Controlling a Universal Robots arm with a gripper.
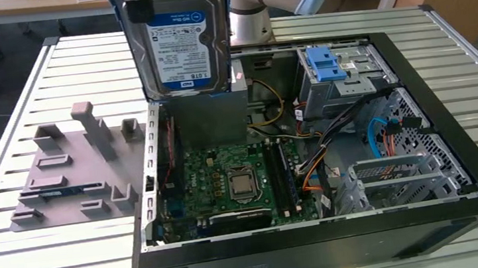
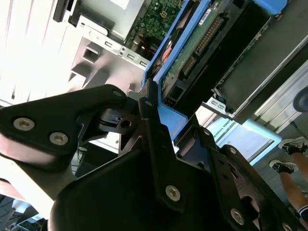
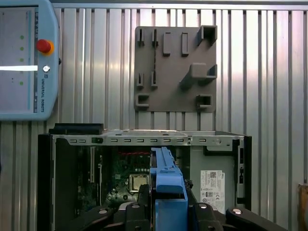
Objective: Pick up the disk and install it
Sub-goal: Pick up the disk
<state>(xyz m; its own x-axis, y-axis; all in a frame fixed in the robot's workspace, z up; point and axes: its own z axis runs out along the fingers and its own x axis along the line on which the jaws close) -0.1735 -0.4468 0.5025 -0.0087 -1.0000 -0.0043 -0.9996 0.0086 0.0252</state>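
The disk (image 1: 180, 40), silver with a white and blue label and blue side rails, hangs upright in the air above the back of the open computer case (image 1: 321, 235). In both wrist views my gripper (image 2: 155, 107) is shut on it. Its black fingers (image 2: 144, 103) clamp the blue rail at the disk's end. The disk's green circuit board side (image 2: 202, 45) faces the second wrist camera. In the first wrist view the blue rail (image 3: 166, 180) stands edge-on between the fingers of the gripper (image 3: 166, 211), directly over the case's interior.
Inside the case lie the motherboard (image 1: 234, 174), bundled cables and a silver cage with a blue latch (image 1: 330, 64). A grey fixture plate (image 1: 65, 172) rests on the slatted table at the exterior view's left. A teach pendant (image 3: 24, 57) lies nearby. A person's shoes (image 2: 288, 144) show beyond the table.
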